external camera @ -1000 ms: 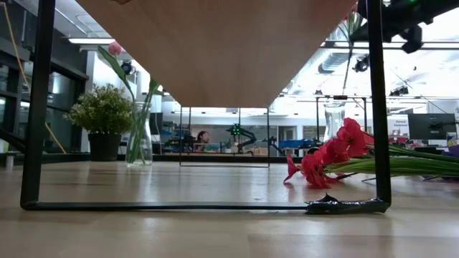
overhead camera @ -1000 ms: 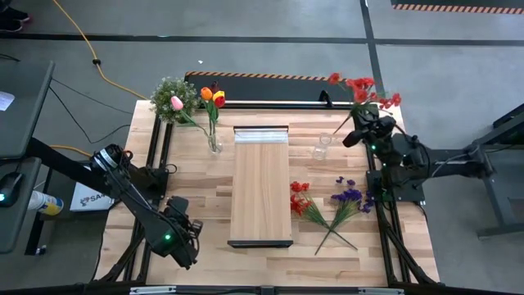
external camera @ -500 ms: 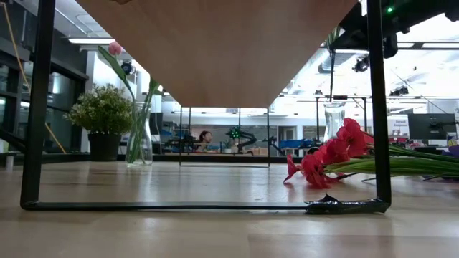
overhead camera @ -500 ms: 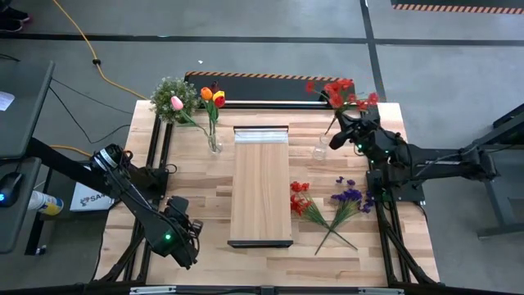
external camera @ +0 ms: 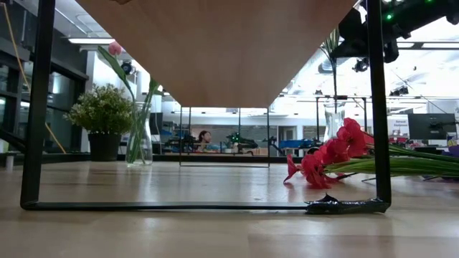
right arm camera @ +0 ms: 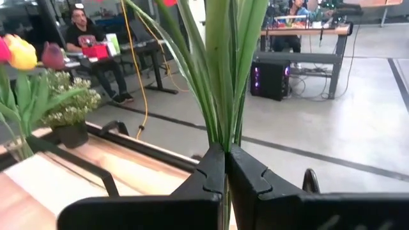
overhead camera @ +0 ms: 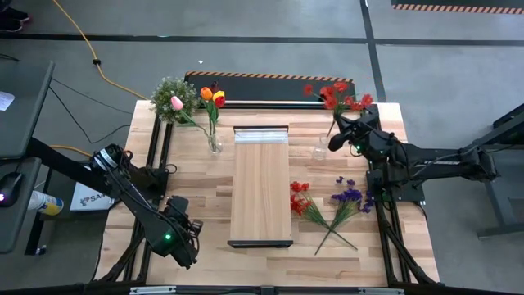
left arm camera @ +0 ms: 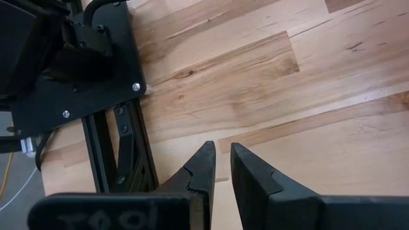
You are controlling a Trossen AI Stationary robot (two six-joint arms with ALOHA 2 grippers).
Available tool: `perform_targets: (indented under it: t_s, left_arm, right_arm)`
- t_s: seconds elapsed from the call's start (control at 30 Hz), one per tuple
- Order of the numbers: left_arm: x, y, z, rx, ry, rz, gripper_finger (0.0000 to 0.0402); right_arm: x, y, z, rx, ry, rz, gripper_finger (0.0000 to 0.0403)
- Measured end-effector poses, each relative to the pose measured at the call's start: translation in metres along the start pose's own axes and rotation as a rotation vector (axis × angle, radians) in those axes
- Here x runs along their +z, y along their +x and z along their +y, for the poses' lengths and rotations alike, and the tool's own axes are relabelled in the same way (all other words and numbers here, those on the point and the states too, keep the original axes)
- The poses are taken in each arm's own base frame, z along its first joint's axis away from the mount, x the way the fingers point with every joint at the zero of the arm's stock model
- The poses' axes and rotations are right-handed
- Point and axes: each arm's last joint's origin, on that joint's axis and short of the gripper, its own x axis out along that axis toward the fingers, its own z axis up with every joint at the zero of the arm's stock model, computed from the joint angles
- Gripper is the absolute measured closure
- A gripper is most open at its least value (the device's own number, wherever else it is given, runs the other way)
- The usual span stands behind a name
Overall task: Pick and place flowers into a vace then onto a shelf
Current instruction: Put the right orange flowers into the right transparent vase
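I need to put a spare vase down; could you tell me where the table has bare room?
Free: the near-left tabletop between the left gripper and the shelf. Crowded: right of the shelf, where red and purple sprays lie, and the far edge with both vases.

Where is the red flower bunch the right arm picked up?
In the high view, the red flower bunch hangs at the table's far right, clamped in the right gripper just above the empty glass vase.

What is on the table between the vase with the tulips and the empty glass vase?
The shelf does: in the high view its pale-strip end sits between the vase with the tulips and the empty glass vase.
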Motion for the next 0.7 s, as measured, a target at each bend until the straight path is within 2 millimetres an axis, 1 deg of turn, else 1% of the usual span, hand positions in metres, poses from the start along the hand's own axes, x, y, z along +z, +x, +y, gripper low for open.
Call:
perform_targets:
  t_s: [0.17,0.37,0.7]
  left_arm:
    - [0.0,0.0,0.0,0.0,0.0,0.0,0.0316]
    - [0.0,0.0,0.0,0.0,-0.001,0.0,0.0316]
    - [0.0,0.0,0.0,-0.003,-0.005,0.002,0.0316]
  right_arm:
    - [-0.005,0.0,-0.002,-0.012,-0.01,0.039,0.0403]
    - [-0.007,0.0,-0.002,-0.016,-0.024,0.051,0.0403]
    - [-0.02,0.011,0.008,-0.031,-0.065,0.107,0.0402]
